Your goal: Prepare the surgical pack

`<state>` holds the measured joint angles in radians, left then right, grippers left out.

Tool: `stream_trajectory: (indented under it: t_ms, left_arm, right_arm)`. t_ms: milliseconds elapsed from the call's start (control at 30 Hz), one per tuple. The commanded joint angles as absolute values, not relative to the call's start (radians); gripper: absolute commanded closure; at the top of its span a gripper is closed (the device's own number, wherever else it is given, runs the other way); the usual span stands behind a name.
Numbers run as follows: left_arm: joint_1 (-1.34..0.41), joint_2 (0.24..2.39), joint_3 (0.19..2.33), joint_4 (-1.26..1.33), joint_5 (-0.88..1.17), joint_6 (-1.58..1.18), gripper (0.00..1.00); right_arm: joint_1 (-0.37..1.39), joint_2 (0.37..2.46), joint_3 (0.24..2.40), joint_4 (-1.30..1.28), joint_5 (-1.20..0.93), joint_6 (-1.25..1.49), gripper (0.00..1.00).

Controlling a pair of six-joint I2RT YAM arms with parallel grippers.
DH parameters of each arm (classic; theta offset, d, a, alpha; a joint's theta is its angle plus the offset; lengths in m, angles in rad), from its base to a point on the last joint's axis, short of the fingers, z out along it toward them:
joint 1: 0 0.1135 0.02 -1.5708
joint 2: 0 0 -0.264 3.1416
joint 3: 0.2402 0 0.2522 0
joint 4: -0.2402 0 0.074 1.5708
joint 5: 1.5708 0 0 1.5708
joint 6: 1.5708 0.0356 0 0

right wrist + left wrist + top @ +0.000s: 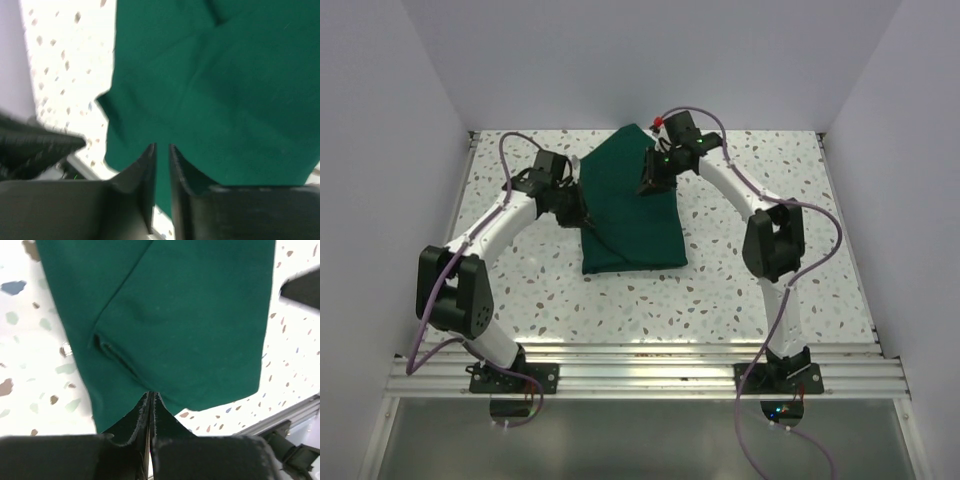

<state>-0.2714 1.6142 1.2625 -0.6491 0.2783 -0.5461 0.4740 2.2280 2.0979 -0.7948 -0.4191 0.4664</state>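
The drape point(632, 228) lies folded at the middle of the bench point(740, 300), its near edge straight. The left pincer point(151, 396) is clenched empty above the drape's left edge. Farther back, the right pincer point(162, 148) stands slightly parted over its far right part.

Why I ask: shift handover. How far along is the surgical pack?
Done: the drape is folded over itself, an overlapping layer showing in the left wrist view. In hand: the left gripper is shut on nothing above the drape; the right gripper hovers over its right part. Left: it looks uneven, not a compact bundle, so more folds likely remain.
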Motion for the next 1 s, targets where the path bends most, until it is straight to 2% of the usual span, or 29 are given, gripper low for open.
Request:
stream_trajectory:
  t_ms: [0, 100, 167, 400, 600, 967]
  left_arm:
    - [-0.276, 1.658, 1.321, -0.589, 0.354, -0.589, 0.97]
    - [-0.276, 1.698, 1.335, -0.548, 0.39, -0.61, 0.99]
    - [-0.276, 1.736, 1.345, -0.537, 0.391, -0.612, 0.99]
    - [-0.246, 1.839, 1.322, -0.552, 0.359, -0.594, 1.0]
    - [-0.201, 1.873, 1.287, -0.557, 0.336, -0.558, 1.0]
    - [-0.186, 1.862, 1.298, -0.574, 0.31, -0.525, 1.0]
  right_arm:
    - [0.518, 2.132, 1.958, -0.735, -0.653, 0.405, 0.84]
    - [0.523, 2.114, 1.844, -0.666, -0.742, 0.433, 0.96]
    - [0.543, 2.123, 1.819, -0.654, -0.771, 0.433, 0.99]
    - [0.588, 2.143, 1.726, -0.554, -0.871, 0.469, 1.0]
    - [0.581, 2.132, 1.632, -0.589, -0.818, 0.42, 1.0]
    - [0.433, 1.904, 1.398, -0.574, -0.772, 0.379, 1.0]
